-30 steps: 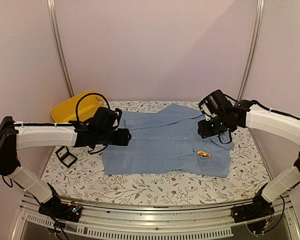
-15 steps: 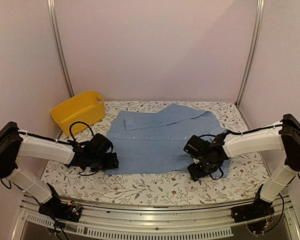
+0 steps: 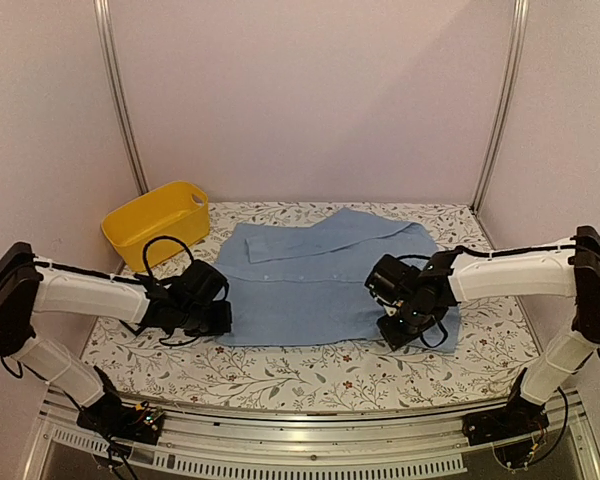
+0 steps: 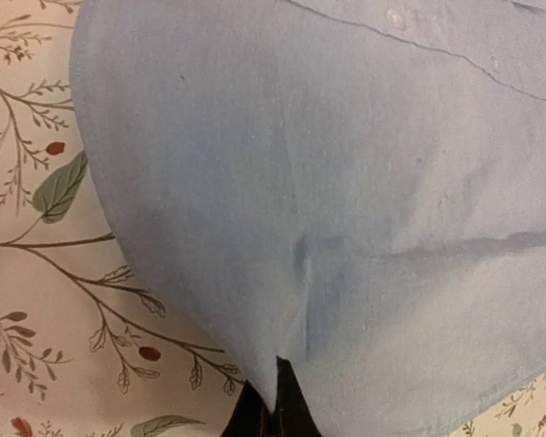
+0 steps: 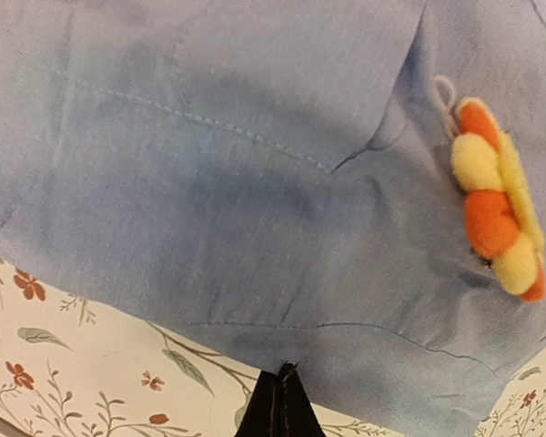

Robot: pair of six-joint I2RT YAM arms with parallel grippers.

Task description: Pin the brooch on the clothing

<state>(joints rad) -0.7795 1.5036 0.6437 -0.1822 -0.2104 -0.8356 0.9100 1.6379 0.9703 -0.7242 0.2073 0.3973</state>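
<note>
The clothing (image 3: 310, 285), a light blue shirt, lies spread flat in the middle of the table. My left gripper (image 3: 218, 322) is low at its near left corner. In the left wrist view the left gripper (image 4: 275, 401) is shut, with a point of the shirt (image 4: 346, 182) drawn between its tips. My right gripper (image 3: 398, 332) is at the near right hem. Seen from the right wrist, the right gripper (image 5: 282, 373) is shut on the edge of the hem (image 5: 209, 182). The brooch (image 5: 496, 200), orange and yellow, sits on the shirt by the pocket seam, up and right of the tips. In the top view my right arm hides it.
A yellow plastic basin (image 3: 155, 222) stands at the back left. The floral tablecloth (image 3: 300, 375) runs bare between the shirt's hem and the table's near rail. Metal uprights rise at the back corners.
Both arms have come down from above the shirt to its near hem, left to the left corner and right to the right side. Both grippers have shut on the cloth.
</note>
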